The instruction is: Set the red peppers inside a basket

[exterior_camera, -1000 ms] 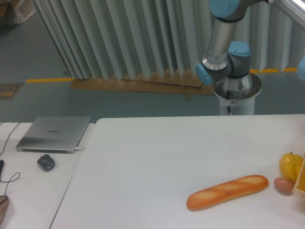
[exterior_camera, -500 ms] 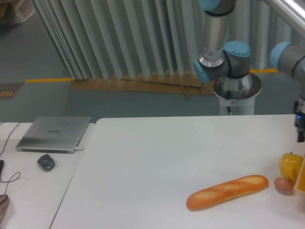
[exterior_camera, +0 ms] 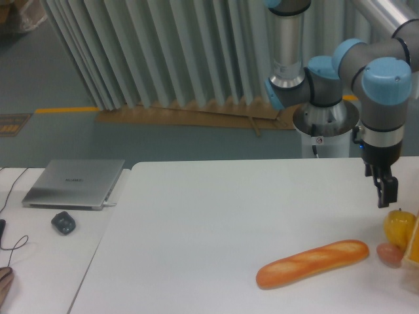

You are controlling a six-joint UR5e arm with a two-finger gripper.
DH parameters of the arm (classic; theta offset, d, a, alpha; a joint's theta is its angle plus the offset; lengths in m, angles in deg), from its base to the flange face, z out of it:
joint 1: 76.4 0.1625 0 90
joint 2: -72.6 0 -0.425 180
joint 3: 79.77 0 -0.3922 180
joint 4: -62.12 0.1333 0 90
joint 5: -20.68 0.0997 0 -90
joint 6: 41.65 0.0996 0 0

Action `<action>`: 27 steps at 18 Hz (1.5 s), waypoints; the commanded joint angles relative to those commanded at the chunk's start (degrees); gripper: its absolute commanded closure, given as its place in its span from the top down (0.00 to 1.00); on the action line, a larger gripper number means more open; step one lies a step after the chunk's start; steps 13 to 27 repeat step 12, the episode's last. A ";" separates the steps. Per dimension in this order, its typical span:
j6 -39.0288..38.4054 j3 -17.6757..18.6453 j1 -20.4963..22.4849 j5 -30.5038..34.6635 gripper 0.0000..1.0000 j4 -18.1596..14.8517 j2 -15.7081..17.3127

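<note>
No red pepper shows in the camera view; it is hidden or out of frame. My gripper (exterior_camera: 386,196) hangs point-down over the right side of the white table (exterior_camera: 216,229), just above and left of a yellow pepper (exterior_camera: 398,226). The dark fingers appear as one narrow shape, so I cannot tell whether they are open or shut, and nothing is visibly held. An orange-yellow edge (exterior_camera: 414,243) is cut off by the right border; I cannot tell if it is the basket.
A long bread loaf (exterior_camera: 313,263) lies at the front right, with a small pinkish-brown round item (exterior_camera: 390,254) at its right end. A closed laptop (exterior_camera: 74,183) and a dark mouse (exterior_camera: 63,223) rest on the left side table. The arm's base (exterior_camera: 325,124) stands behind the table.
The arm has swung in from the right. The gripper, barely in view at the right border half a second ago, now hangs further left and higher, above the yellow pepper.
</note>
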 joint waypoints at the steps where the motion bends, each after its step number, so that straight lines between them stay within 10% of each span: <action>1: 0.00 0.00 -0.35 0.09 1.00 -1.05 0.35; 27: -1.23 0.61 -2.64 0.62 1.00 -0.37 0.00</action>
